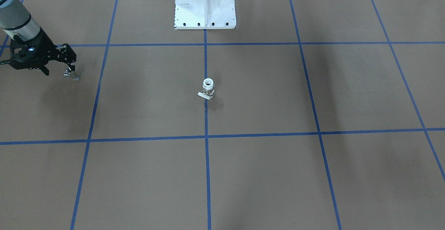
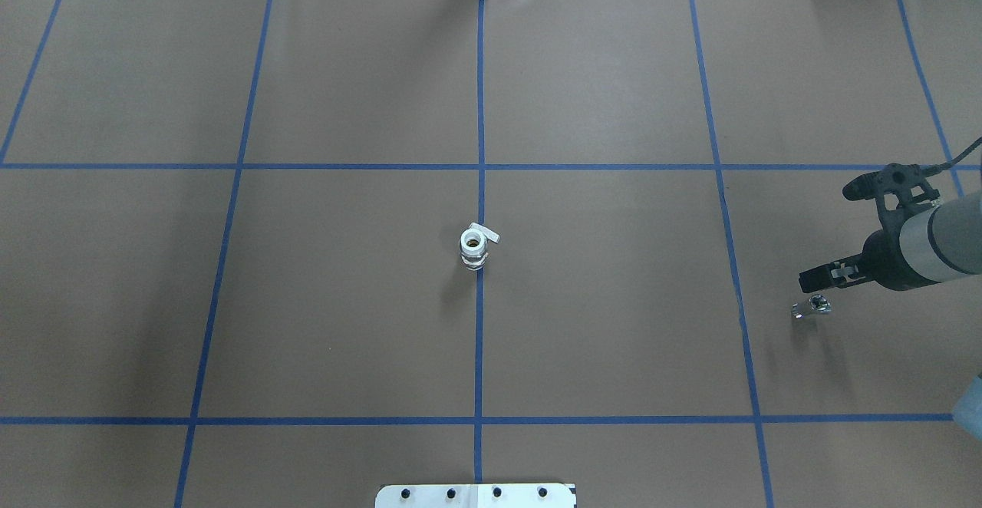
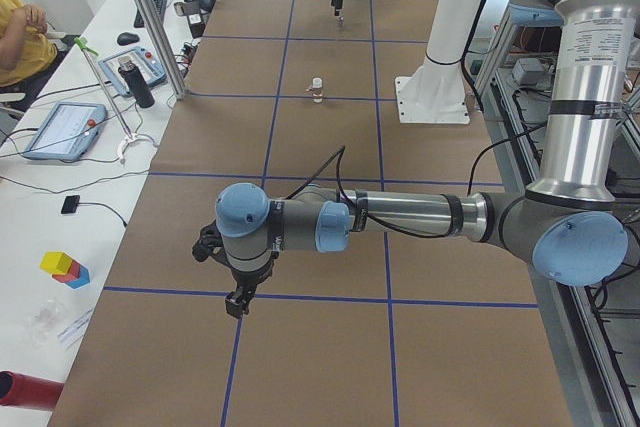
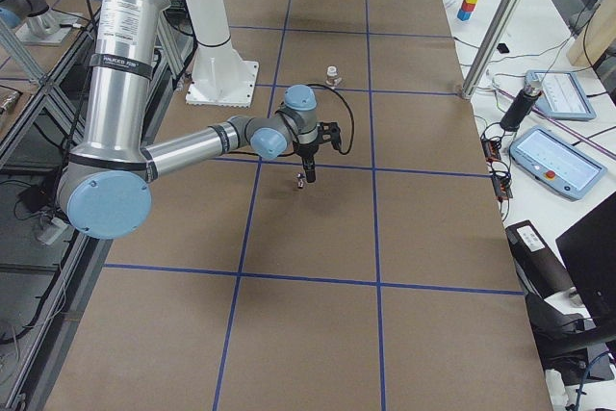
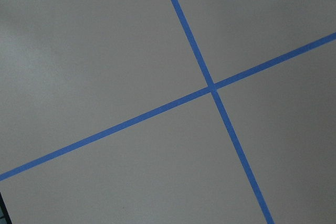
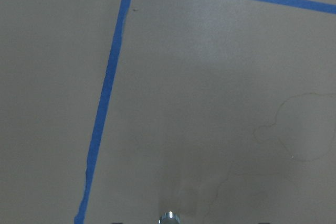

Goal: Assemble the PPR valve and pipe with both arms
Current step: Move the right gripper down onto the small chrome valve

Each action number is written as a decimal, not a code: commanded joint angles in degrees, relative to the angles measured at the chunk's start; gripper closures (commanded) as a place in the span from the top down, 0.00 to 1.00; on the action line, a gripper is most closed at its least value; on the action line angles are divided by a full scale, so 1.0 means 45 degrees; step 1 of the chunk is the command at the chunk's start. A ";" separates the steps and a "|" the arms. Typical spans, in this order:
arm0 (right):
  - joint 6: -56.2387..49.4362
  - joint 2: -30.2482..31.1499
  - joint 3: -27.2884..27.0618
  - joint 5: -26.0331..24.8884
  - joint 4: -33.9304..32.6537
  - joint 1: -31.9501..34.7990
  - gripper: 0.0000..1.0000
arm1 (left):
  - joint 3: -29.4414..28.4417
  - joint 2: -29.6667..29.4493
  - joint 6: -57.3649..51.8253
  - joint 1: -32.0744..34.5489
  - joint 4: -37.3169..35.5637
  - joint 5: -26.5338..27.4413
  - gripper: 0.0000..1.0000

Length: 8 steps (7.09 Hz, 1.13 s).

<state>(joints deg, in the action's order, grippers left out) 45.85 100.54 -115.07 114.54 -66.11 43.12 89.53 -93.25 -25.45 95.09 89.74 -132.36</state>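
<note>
Left gripper (image 3: 238,304) nearest side camera, finger state unreadable. Right gripper (image 1: 57,72) fingers spread, pipe (image 1: 72,74) seemingly between them; I'd lower squarely, pinch mid-body gently. Valve (image 1: 208,88) upright mid-table, well apart.

A brown paper-covered table (image 2: 345,301) gridded with blue tape (image 2: 481,109), white side desk (image 3: 50,247) alongside.

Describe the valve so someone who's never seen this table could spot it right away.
Start at the white pedestal and follow the blue centre tape line away from the robot; the PPR valve stands upright on that line. Its white socket end faces up and a flat white lever sticks out, unlike the all-metal pipe lying far to the robot's right.
</note>
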 commanded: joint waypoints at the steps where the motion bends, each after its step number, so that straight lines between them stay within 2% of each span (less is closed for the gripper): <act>1: 0.0006 0.0040 0.0043 -0.0101 0.0003 -0.0402 0.61 | 0.0026 0.0001 0.0010 0.0001 0.0000 0.0000 1.00; 7: -0.0014 0.0040 0.0472 -0.0101 0.0003 -0.0892 0.59 | 0.0007 0.0001 -0.0009 0.0001 0.0019 0.0000 1.00; 8: -0.0014 0.0020 0.0473 -0.0101 0.0003 -0.0892 0.51 | 0.0006 0.0001 -0.0009 0.0001 0.0019 0.0000 1.00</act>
<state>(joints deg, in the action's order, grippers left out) 45.79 100.71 -113.05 114.08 -66.09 39.19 89.60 -93.25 -25.49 95.10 89.82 -132.36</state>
